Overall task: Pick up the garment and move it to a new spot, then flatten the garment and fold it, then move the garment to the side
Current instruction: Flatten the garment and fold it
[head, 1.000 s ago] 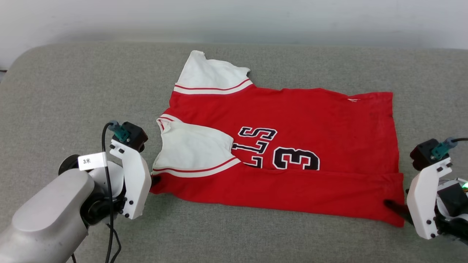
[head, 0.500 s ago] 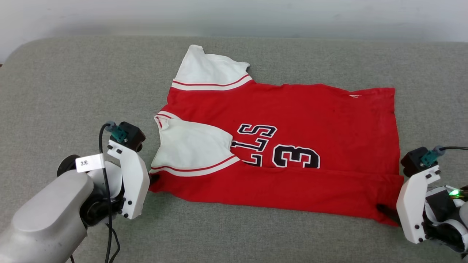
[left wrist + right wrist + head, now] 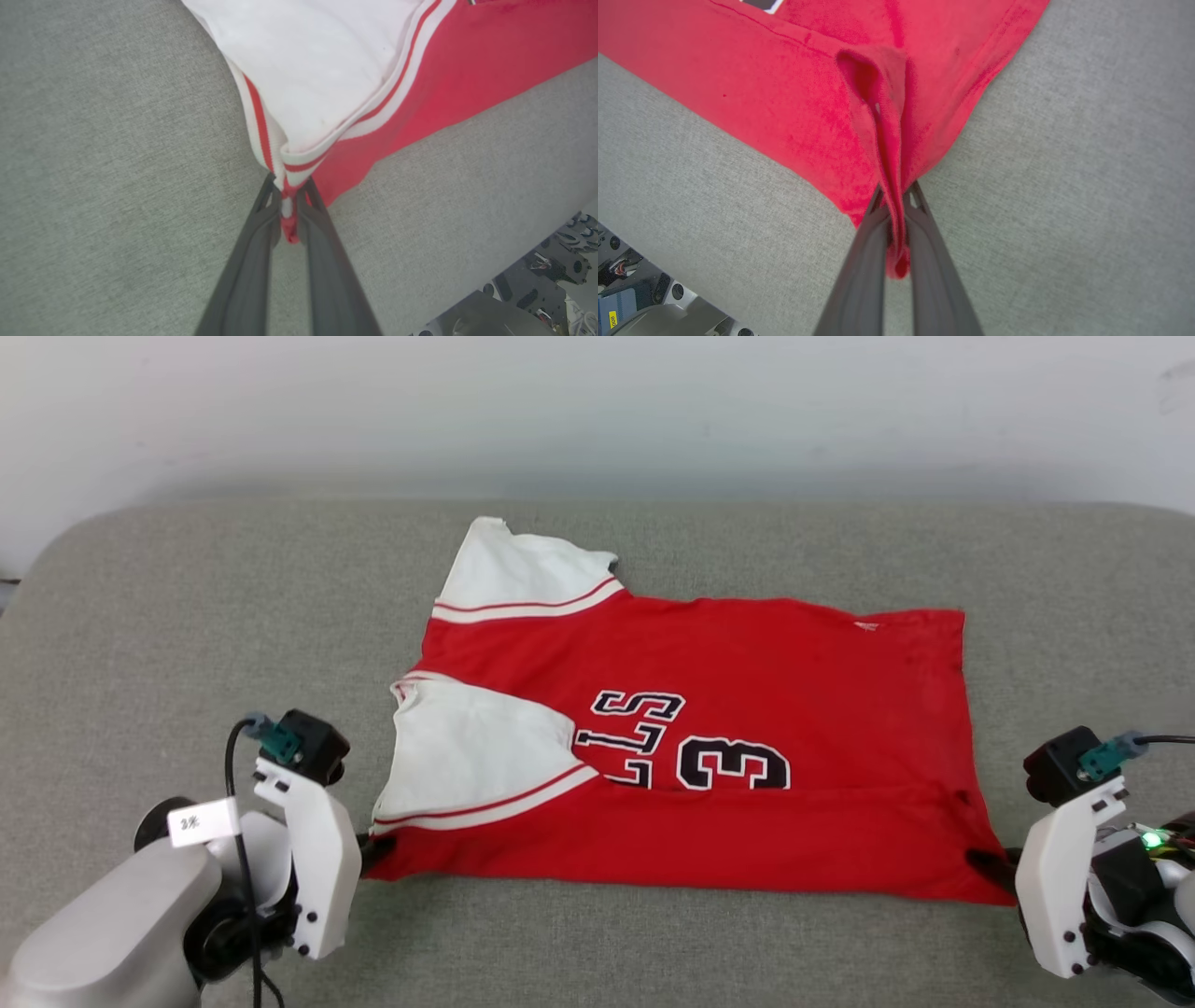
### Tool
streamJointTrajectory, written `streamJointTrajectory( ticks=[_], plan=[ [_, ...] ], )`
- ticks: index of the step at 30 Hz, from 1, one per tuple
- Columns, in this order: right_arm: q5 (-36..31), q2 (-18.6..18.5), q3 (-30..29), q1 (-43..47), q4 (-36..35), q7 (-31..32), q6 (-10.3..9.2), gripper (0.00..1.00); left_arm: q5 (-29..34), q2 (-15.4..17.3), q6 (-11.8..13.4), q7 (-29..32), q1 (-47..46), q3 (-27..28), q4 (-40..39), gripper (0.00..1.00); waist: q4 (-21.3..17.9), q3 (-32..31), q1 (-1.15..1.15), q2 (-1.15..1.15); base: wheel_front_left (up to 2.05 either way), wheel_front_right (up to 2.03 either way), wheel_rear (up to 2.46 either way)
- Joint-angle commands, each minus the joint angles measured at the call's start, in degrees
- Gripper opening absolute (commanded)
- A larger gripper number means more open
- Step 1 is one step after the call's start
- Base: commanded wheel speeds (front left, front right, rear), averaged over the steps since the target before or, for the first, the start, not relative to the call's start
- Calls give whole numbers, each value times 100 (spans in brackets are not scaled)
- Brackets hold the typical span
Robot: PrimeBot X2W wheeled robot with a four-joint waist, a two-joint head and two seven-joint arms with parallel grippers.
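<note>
My left fingers (image 3: 251,263) and right fingers (image 3: 928,280) pinch near corners of the shirt (image 3: 747,681); the right's thin bunched fold may slip if I lift unevenly.

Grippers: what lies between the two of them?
The red jersey: its near folded edge runs from the left gripper to the right gripper, seen in the head view.

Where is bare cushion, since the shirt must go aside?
The widest bare grey cushion lies left of the garment, beyond the left gripper. A band runs between its far edge and the wall; a narrower strip lies right. Crowded: the near corners, where it and the right gripper pinch cloth.
</note>
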Motion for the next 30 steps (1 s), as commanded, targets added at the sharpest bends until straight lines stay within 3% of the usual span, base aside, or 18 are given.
streamJointTrajectory(
  ticks=[1,19,24,30],
  plan=[
    [34,-61,-27,104,-55,-33,-5,0,-11,72,29,-36,97,15,-59,0,-26,-96,0,0,0,0,0],
    [223,-646,-898,1223,-1061,418,-6,0,-221,801,820,-351,1407,-12,-1626,0,-49,-288,0,0,0,0,0],
    [161,-479,-1124,1473,-1095,582,-5,0,-307,760,923,-455,1601,-1,-1658,0,-24,-207,0,0,0,0,0],
    [20,-142,-1134,1352,-846,714,-5,0,-443,553,858,-584,1656,27,-1328,0,-19,-45,0,0,0,0,0]
  ],
)
